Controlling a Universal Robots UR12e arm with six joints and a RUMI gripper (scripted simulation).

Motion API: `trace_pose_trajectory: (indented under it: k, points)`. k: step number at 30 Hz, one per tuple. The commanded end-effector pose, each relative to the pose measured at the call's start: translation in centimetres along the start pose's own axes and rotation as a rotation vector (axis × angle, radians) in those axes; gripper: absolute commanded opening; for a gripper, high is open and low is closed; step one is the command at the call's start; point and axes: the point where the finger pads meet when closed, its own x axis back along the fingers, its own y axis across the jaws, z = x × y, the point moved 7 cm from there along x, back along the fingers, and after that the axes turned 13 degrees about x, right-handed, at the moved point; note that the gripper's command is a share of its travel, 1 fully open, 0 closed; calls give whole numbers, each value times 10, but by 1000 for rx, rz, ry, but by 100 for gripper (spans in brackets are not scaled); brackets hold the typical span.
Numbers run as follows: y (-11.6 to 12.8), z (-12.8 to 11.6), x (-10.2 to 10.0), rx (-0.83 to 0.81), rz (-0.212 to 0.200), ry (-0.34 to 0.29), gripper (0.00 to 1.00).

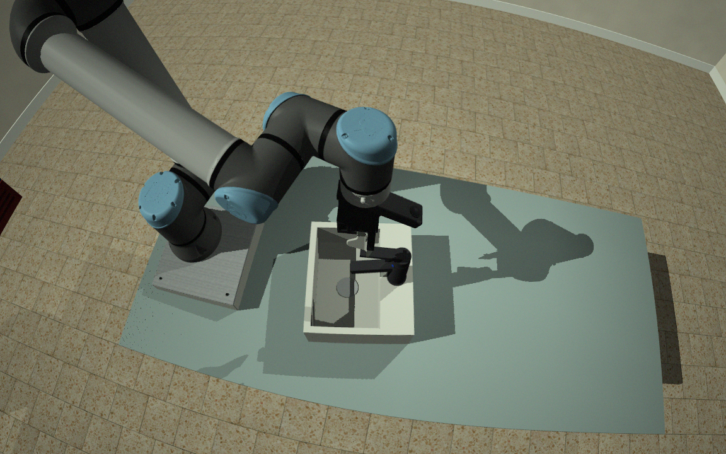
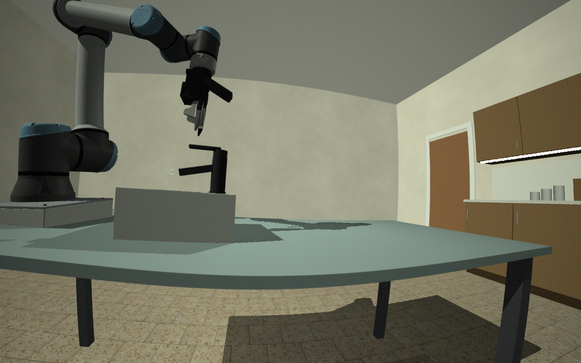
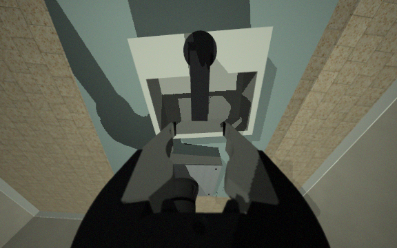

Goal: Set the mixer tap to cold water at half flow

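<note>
Gripper (image 2: 199, 127): part-open, empty, above lever (image 2: 203, 147) | lever flat, seemingly over spout (image 2: 195, 169) | poised to descend.

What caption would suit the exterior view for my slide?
Arm's open gripper hovers above the black mixer tap, lever untouched, on the white sink.

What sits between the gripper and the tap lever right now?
Nothing. In the exterior view the gripper, open and empty, hangs above the lever with only bare wall showing through the gap.
</note>
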Motion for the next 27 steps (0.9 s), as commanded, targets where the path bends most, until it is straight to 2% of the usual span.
trace_pose_trajectory:
  k: [1, 15, 27]
  points:
    - [0, 0, -4, 0, -1, 1, 39]
    - [0, 0, -24, 0, -1, 1, 39]
    - [0, 0, -30, 0, -1, 1, 39]
